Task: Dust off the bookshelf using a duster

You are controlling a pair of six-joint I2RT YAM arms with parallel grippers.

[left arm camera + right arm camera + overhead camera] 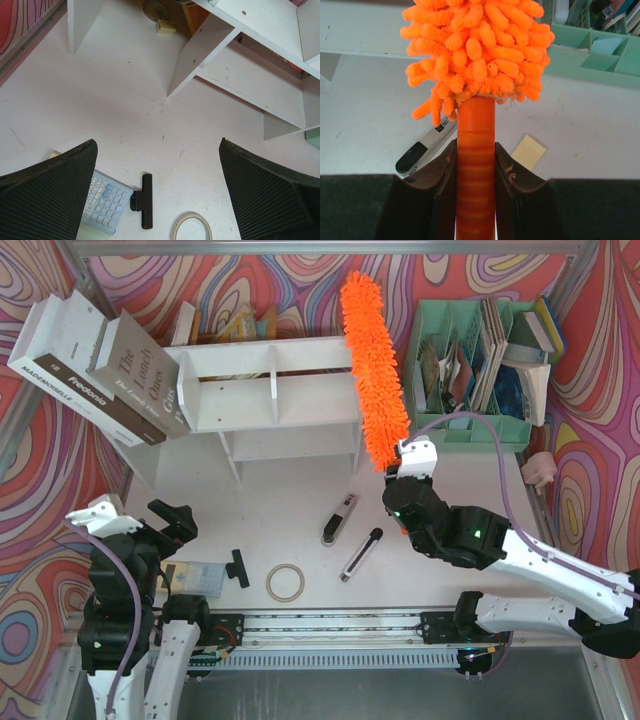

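Top external view puts the duster (372, 370) at the right end of the bookshelf (270, 390), its fluffy head running up and away from me between the shelf and the mint green organiser (470, 430). The tip reaches past the shelf's far edge. I cannot tell whether the fibres touch the wood. My right jaws are clamped on its orange handle (475, 165), just under the head.

My left jaws stand wide apart and hold nothing, above the near left of the bench (290, 500). Below them lie a calculator (105, 200), a black T-shaped tool (144, 200) just beside it, and a tape ring (191, 226). Books (100, 370) lean against the shelf's left end.
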